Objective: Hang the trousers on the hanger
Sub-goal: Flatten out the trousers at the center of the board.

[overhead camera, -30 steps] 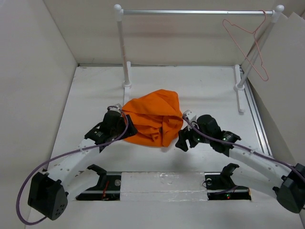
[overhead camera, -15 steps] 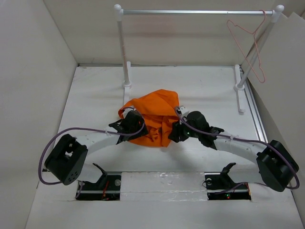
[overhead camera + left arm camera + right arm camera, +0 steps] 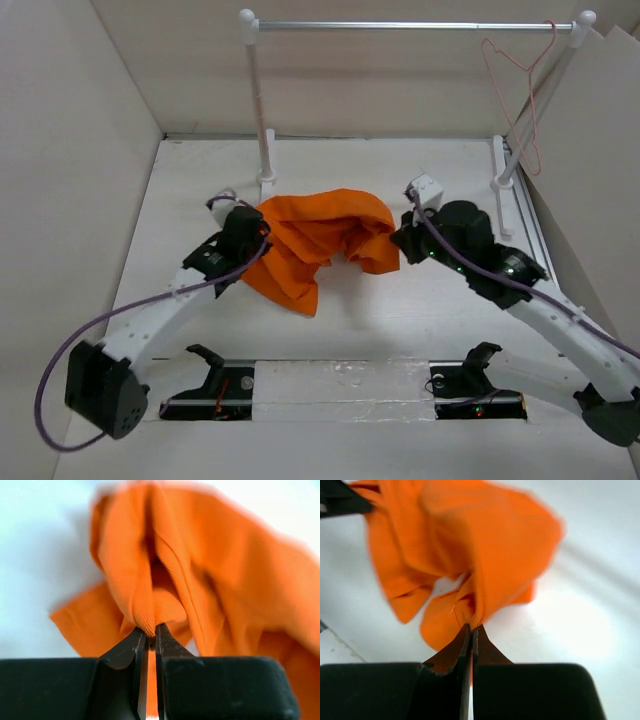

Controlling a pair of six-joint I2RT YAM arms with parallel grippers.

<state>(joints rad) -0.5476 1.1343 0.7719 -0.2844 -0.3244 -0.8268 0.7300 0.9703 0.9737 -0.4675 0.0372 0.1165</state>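
While they were half open a moment ago, your left tool and right tool now both pinch the trousers, stretched wider over the bench, hanger well apart.

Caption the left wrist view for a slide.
Left tool shut on a fold of the bright orange trousers, cloth bunched beyond its tips.

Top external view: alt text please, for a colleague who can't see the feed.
The orange trousers hang bunched between the two arms over the white table, the left fingers pinching one end and the right fingers the other. The pink wire hanger hangs untouched at the right end of the rail behind.
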